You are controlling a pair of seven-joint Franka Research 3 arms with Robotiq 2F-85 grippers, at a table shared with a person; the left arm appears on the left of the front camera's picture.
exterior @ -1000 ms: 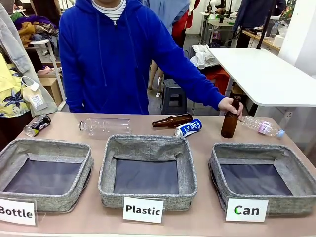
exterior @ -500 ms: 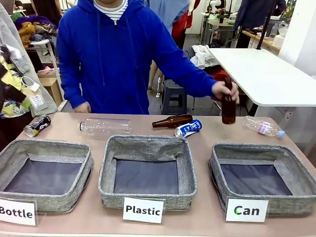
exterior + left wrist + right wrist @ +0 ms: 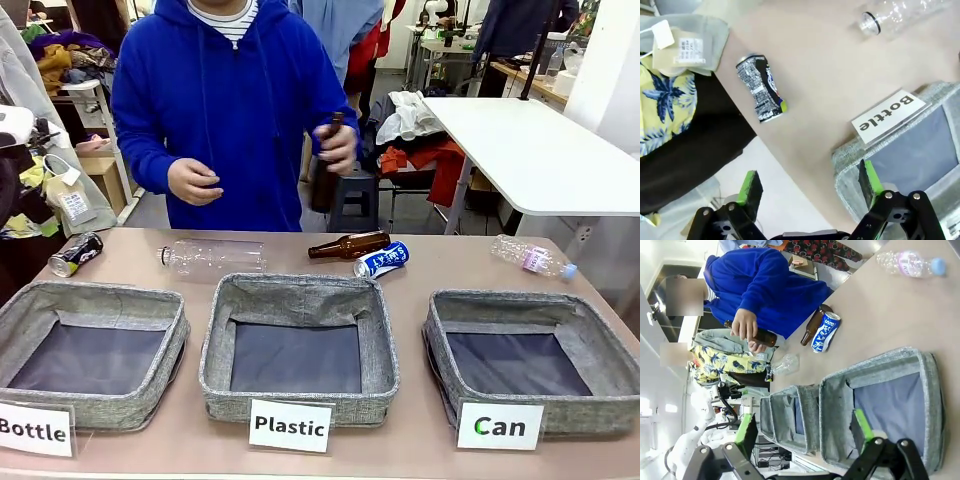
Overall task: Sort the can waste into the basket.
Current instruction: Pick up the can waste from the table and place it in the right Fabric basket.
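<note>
The left tool hangs with its green-padded fingers spread wide and nothing between them. Ahead of it and toward its left finger, the black and silver can lies on its side near the edge of the surface. The corner of the basket carded "Bottle" sits just by the tool's other finger.

The right tool is likewise wide open and empty. The "Can" basket lies directly ahead of it, nearest of the three (its dark lining is bare). Farther out past that basket, the blue can rests on its side, touching or nearly touching a brown glass bottle that lies beside it. A small clear plastic bottle lies well off toward the surface's far corner.

In the front view, the person's hand holds a second brown bottle upright above the far edge. A large clear plastic bottle lies between the two cans.
</note>
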